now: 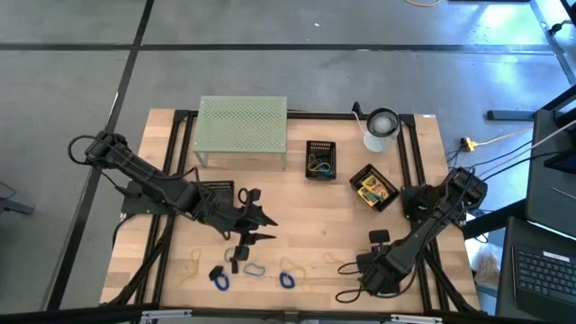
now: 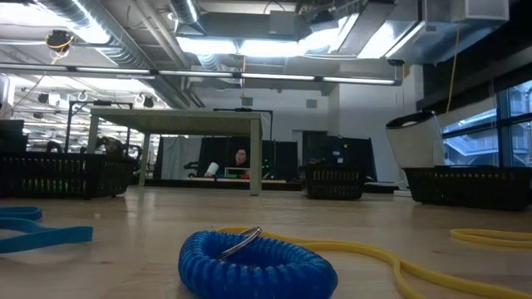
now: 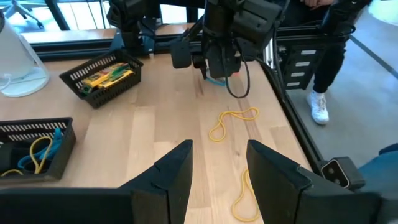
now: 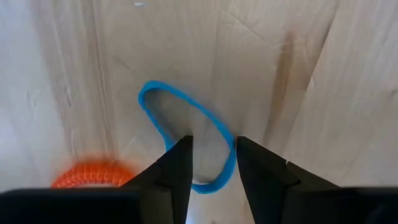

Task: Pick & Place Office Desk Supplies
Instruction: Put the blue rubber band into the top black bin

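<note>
The right tool point(image 4: 212, 155) is pointed down at the wooden worktop point(image 4: 311, 74), fingers slightly apart astride a thin blue rubber loop point(image 4: 163, 99) at the worktop's 5 o'clock edge; the left tool point(image 3: 219, 171) hangs open near 7 o'clock

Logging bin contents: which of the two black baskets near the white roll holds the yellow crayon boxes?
The angled black basket nearest the right arm holds the yellow boxes. The square basket beside the green mesh stand holds loose yellow and blue bands instead.
</note>
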